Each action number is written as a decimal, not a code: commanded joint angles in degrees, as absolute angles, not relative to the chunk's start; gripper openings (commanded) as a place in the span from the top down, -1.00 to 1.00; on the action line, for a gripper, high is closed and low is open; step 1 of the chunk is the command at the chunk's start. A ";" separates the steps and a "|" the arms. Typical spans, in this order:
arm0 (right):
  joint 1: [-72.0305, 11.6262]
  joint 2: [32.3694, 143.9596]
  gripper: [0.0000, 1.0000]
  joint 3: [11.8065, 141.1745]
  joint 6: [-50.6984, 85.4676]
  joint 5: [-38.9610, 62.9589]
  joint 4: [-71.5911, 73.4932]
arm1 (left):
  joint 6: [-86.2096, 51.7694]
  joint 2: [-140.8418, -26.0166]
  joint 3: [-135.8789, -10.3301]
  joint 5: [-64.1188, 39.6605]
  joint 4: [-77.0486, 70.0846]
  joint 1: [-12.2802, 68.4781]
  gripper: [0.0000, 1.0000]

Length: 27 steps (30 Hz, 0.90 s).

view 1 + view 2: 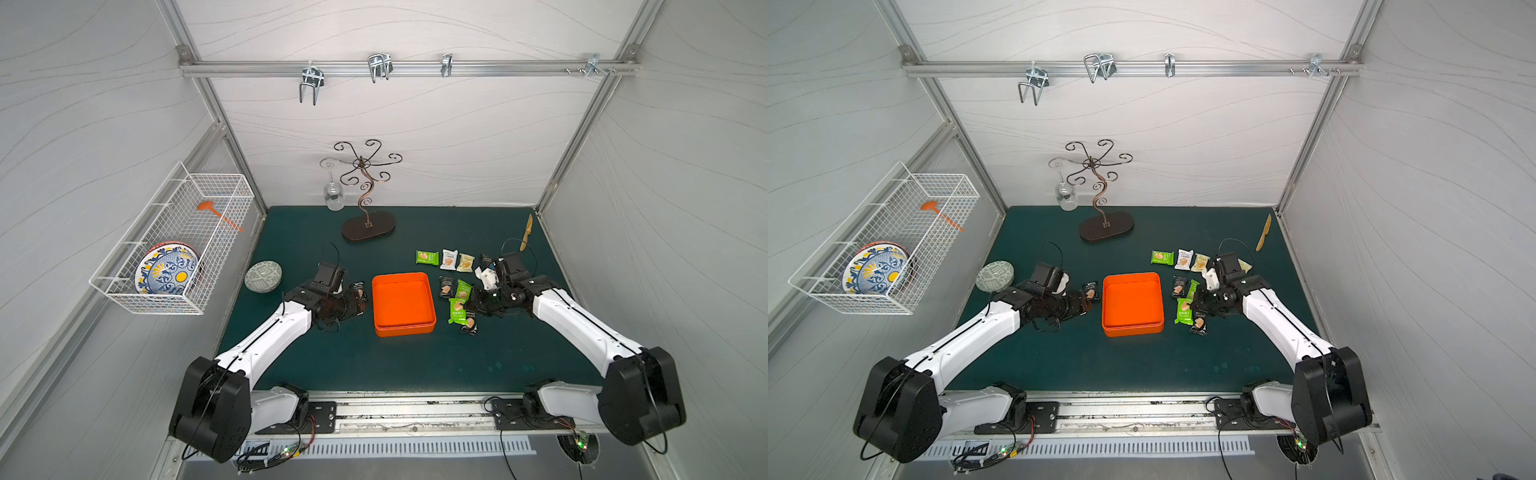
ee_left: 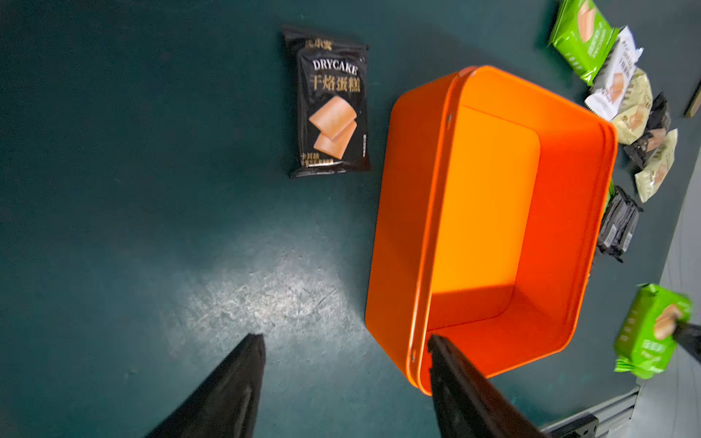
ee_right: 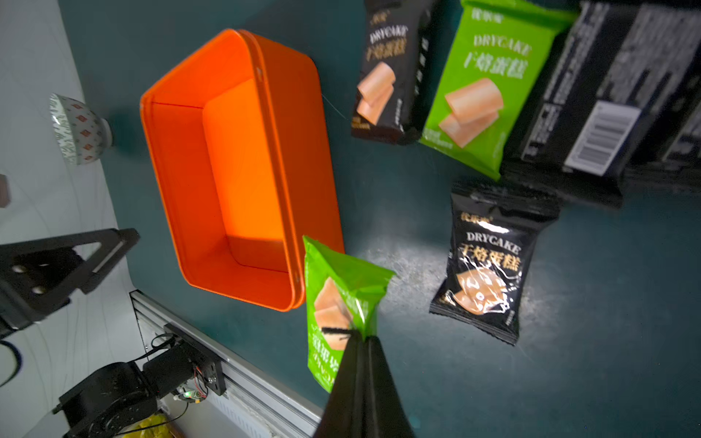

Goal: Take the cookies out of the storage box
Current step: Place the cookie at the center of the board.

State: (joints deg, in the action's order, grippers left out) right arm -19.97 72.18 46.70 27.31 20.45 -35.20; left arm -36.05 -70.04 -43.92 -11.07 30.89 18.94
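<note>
Most cookies (image 1: 449, 258) lie on the bench (image 1: 374, 361) right of the box (image 1: 401, 303), one black packet (image 2: 332, 102) left of it. The right end effector (image 3: 360, 339) pinches a green packet (image 3: 341, 299) by the box's near right corner; the left end effector (image 2: 345, 337) gapes open at its left wall.

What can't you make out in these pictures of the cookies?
- Green packet, both top views: the grip on it is hidden under the right arm.
- Pale packet, a top view: mostly behind that arm's wrist.
- Black packet, right wrist view: blurred, cut off by the picture's edge.
- Print on the cookies, both top views: too small to read.
</note>
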 commanded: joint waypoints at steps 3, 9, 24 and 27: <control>-20.84 72.44 1.00 40.98 29.93 22.27 -29.00 | -34.54 -67.75 -46.81 -10.63 32.50 15.55 -0.45; -23.49 77.77 1.00 39.72 31.46 20.42 -22.44 | -33.93 -65.92 -47.04 -9.81 33.82 14.15 -0.45; -24.70 83.04 0.45 40.88 30.84 17.32 -21.14 | -27.78 -62.35 -49.74 0.04 32.22 8.43 -0.46; -24.48 80.00 0.12 42.44 30.63 15.68 -24.17 | -25.88 -62.16 -51.52 2.56 31.36 7.24 -0.47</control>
